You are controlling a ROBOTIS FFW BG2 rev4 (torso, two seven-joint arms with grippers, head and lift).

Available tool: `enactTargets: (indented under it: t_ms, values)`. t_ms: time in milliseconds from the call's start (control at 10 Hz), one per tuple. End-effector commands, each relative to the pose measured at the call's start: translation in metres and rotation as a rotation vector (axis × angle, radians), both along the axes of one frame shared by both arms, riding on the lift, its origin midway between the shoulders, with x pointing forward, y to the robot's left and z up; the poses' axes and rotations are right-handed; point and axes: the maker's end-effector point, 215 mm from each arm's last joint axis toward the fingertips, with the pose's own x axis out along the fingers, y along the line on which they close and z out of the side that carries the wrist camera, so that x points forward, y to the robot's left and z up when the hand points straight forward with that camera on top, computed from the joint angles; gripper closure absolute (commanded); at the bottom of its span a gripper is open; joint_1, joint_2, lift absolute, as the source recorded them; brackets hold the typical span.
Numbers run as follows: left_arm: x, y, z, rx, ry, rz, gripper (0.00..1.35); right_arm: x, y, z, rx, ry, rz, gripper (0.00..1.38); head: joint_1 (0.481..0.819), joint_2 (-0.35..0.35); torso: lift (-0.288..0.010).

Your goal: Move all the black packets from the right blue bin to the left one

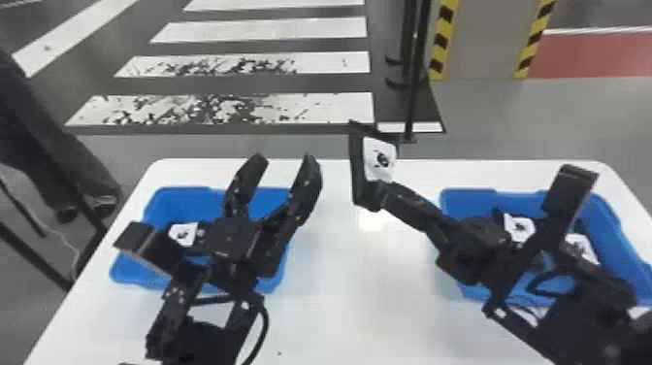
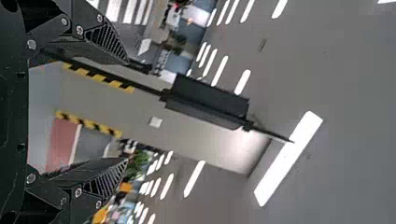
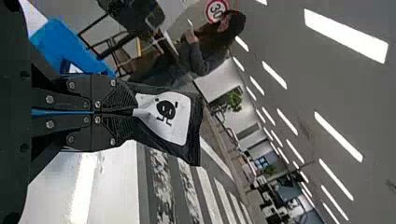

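Nearest you: left gripper, fingers spread, above left blue bin by table's far-left corner. Your right gripper pinches black packet, aloft between bins, toward far edge. Likely partway: one packet visible in left bin; at least two packets await you in right blue bin, far-right corner.

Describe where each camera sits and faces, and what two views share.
Head view: on the head, facing forward and down at table, blue bins, both arms.
Left wrist view: on that wrist, past the open left end effector toward a striped pillar and ceiling.
Right wrist view: likewise, along the right end effector, shut on a black packet, toward floor and ceiling.
Head and right wrist share the packet.
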Motion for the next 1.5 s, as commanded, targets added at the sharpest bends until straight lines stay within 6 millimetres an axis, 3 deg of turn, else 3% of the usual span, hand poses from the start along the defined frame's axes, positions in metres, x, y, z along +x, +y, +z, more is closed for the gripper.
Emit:
enactTargets:
  t_ms: [0, 200, 400, 500, 800, 900, 1100, 1400]
  values:
    - [0.01, -0.007, -0.017, 0.078, 0.09, -0.065, 0.32, -0.02, 0.036, -0.002, 0.023, 0.019, 0.09, 1.12, 0.695, 0.109, -0.14]
    - [0.012, 0.0, -0.012, 0.101, 0.085, -0.071, 0.32, -0.031, 0.056, 0.001, 0.032, 0.016, 0.142, 1.12, 0.695, 0.154, -0.14]
    - [0.01, -0.004, -0.011, 0.077, 0.087, -0.086, 0.32, -0.031, 0.06, -0.007, 0.028, 0.028, 0.15, 1.12, 0.695, 0.19, -0.14]
    - [0.007, -0.011, -0.008, 0.032, 0.089, -0.116, 0.32, -0.029, 0.058, -0.011, 0.025, 0.034, 0.144, 1.12, 0.695, 0.192, -0.14]
    - [-0.013, -0.058, -0.008, -0.09, 0.181, -0.319, 0.32, -0.02, 0.055, -0.01, 0.013, 0.021, 0.138, 1.12, 0.695, 0.152, -0.14]
    - [-0.013, -0.06, -0.009, -0.089, 0.189, -0.326, 0.32, -0.021, 0.059, -0.009, 0.013, 0.018, 0.148, 1.12, 0.695, 0.138, -0.14]
    - [-0.01, -0.048, -0.014, -0.071, 0.196, -0.299, 0.32, -0.041, 0.079, -0.006, 0.034, 0.029, 0.206, 1.12, 0.695, 0.128, -0.14]
    - [-0.003, -0.019, -0.014, -0.062, 0.186, -0.225, 0.39, -0.062, 0.098, -0.011, 0.049, 0.056, 0.262, 1.12, 0.695, 0.192, -0.14]
